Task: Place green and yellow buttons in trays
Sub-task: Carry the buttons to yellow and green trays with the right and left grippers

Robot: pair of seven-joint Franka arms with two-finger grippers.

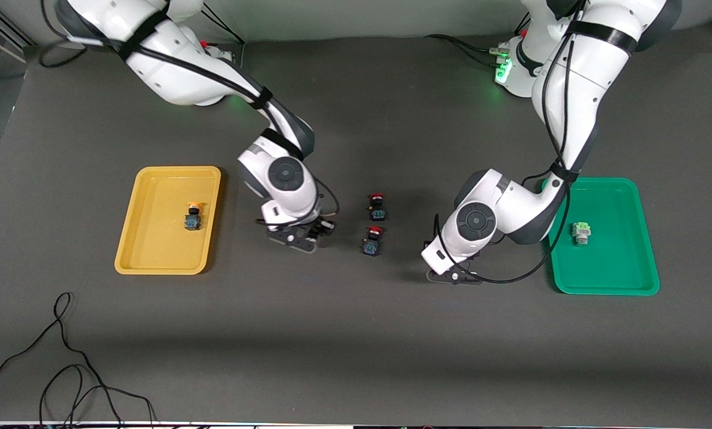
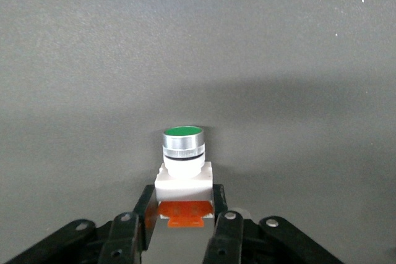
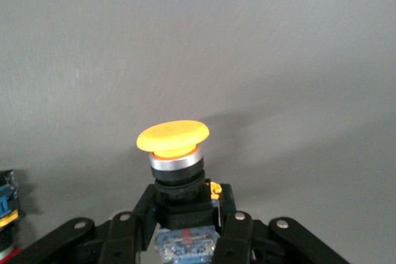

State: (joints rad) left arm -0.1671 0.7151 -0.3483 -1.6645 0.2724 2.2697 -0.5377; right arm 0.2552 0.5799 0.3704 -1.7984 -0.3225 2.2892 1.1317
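My left gripper is shut on a white-bodied button with a round green cap and an orange base. In the front view this gripper is low over the table beside the green tray, and the hand hides its button. My right gripper is shut on a yellow-capped button with a black-blue body. In the front view it is low between the yellow tray and the red switches. A yellow button lies in the yellow tray. A light-green button lies in the green tray.
Two red-capped black-blue switches stand mid-table between the two grippers; one shows at the edge of the right wrist view. Loose black cables lie at the table's near corner, at the right arm's end.
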